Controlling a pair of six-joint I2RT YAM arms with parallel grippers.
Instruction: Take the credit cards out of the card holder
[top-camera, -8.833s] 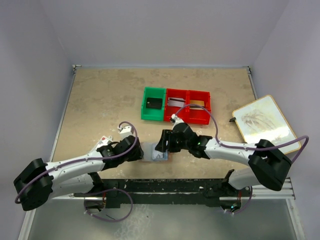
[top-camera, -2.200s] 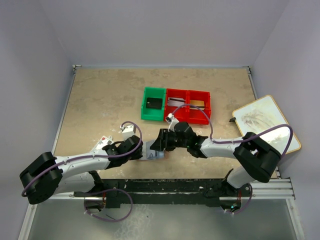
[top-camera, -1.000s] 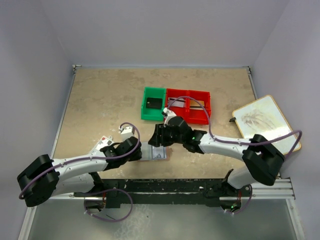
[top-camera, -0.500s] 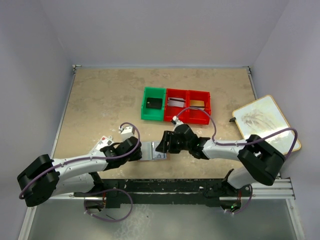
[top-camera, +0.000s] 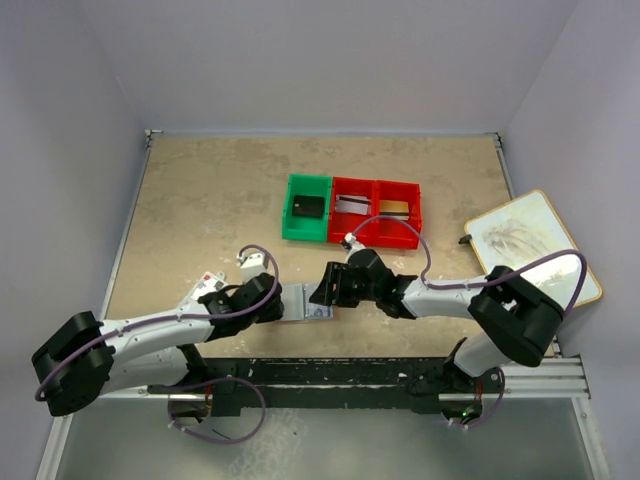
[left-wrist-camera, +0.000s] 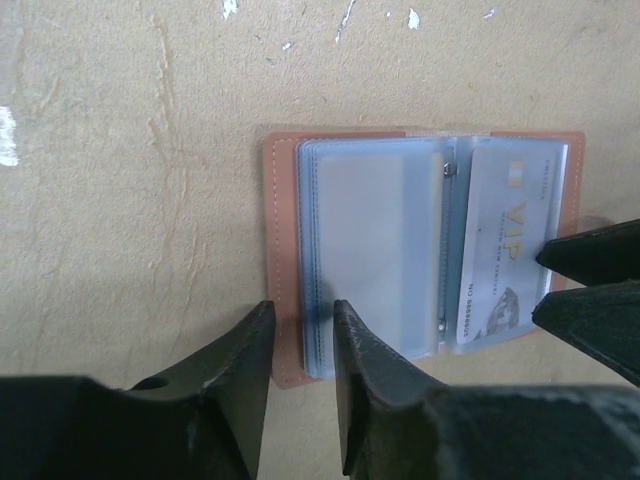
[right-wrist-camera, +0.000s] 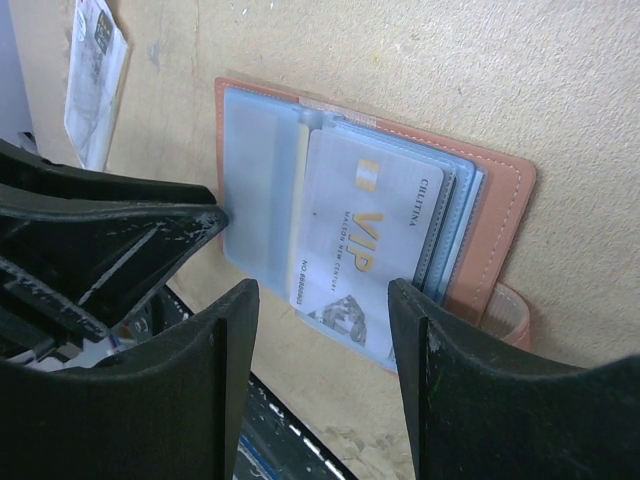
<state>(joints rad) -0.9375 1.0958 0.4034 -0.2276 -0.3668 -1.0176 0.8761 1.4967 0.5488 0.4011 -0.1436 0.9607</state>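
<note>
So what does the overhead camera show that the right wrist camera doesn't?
Only the overhead view shows the left arm and right arm whole, the green bin, the two red bins and the picture board on the right. Only the right wrist view shows detail: a pale card printed VIP in clear sleeves, with the right claw open either side of it. Both show the card holder lying open on the table.
</note>
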